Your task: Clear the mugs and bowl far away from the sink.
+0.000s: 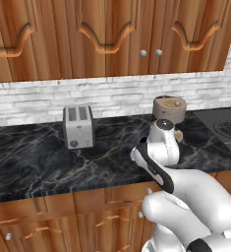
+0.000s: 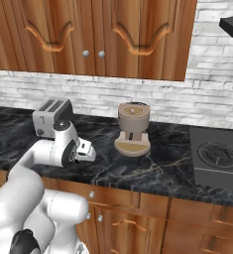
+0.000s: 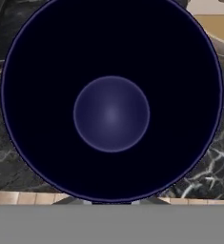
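Navy bowl (image 3: 111, 114): sitting at centre of hand view, over black marble counter (image 1: 38, 157), near its front edge.
Gripper (image 2: 87, 150): clenching, apparently pinching bowl's lower rim.
Advice: keeping bowl level while lowering.

dark round bowl (image 3: 111, 100), black marble counter (image 3: 213, 162) beneath

One silver toaster (image 1: 78, 126) and one tan coffee grinder (image 2: 132, 129) stand on the black marble worktop (image 1: 33, 157). One stove (image 2: 218, 158) sits at the right end. One dark, round bowl-like vessel (image 3: 111, 100) shows in the hand view.
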